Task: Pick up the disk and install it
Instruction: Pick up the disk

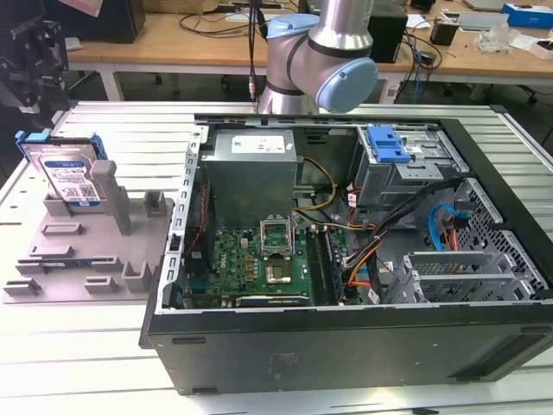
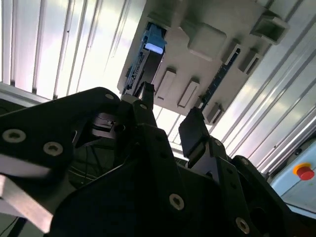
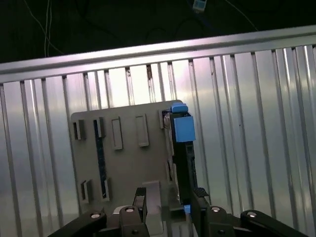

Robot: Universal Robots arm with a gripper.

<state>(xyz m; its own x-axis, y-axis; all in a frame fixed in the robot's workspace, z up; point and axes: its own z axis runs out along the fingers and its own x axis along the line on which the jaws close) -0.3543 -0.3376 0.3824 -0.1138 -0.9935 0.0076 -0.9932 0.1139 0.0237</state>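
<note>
- At the exterior view's left, the disk (image 1: 67, 177) stands on edge in the grey fixture (image 1: 78, 259) on the ribbed worktop (image 1: 130, 130). A tall grey post (image 1: 104, 186) is just beside it, and the blue carrier rail is uppermost.
- In the first wrist view, the gripper (image 3: 170, 191) hangs above that fixture with its fingers apart and nothing between them.
- We judge the pick-up not yet made.
- From that view, the disk's edge sits much closer to one finger than to the other, and the post also falls within the gap.
- A straight descent could therefore put a fingertip on the top of the rail, or close the fingers on post and disk together.
- The rail is smooth plastic, so a shallow pinch on it alone could let the heavy drive tilt or slip out.
- Further right, the open computer case (image 1: 346, 346) takes up the middle of the worktop.
- Towards the exterior view's right, the drive bay (image 1: 415, 164) carries a blue latch (image 1: 386, 143).
- Loose cables (image 1: 380, 229) run just below the bay, and we judge they could snag the disk on entry.
</note>
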